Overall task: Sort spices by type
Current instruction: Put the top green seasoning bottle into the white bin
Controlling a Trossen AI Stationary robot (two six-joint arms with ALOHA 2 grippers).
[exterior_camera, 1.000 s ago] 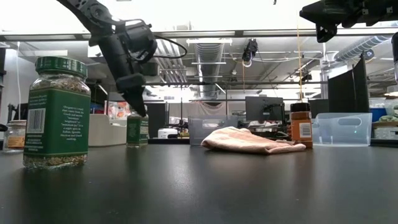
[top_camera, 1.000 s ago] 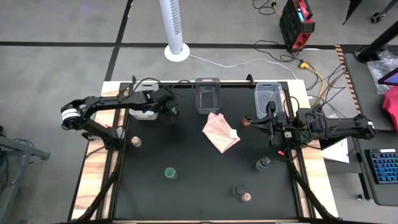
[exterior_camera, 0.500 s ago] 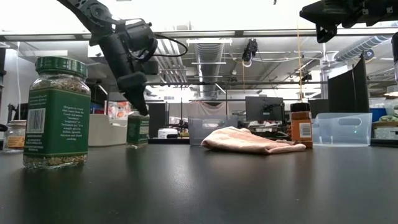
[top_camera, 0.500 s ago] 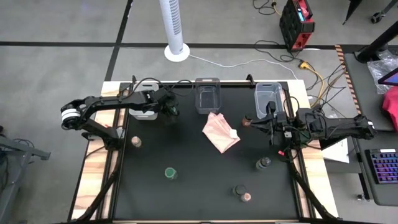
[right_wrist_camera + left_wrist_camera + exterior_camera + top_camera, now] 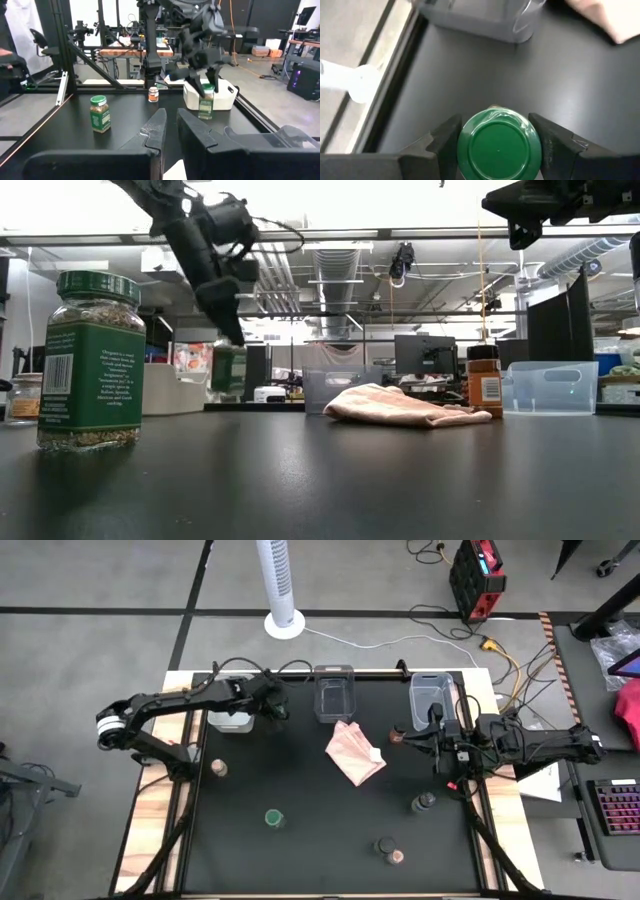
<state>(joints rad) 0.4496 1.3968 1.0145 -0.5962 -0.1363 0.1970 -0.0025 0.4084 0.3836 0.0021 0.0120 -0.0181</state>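
Left end effector [image 5: 497,142] clamped on green-lidded spice jar [image 5: 499,148], jar lifted clear of worktop [image 5: 330,820], hanging just beside left white bin [image 5: 229,720] at far edge. Grip sits at lid only: jar body could swing or slip out during carry, drop onto worktop. Bin wall close; low pass might clip rim. Right end effector [image 5: 170,131] closed, empty, parked near right bin [image 5: 431,692]. Second green jar [image 5: 273,818] waits mid-worktop.
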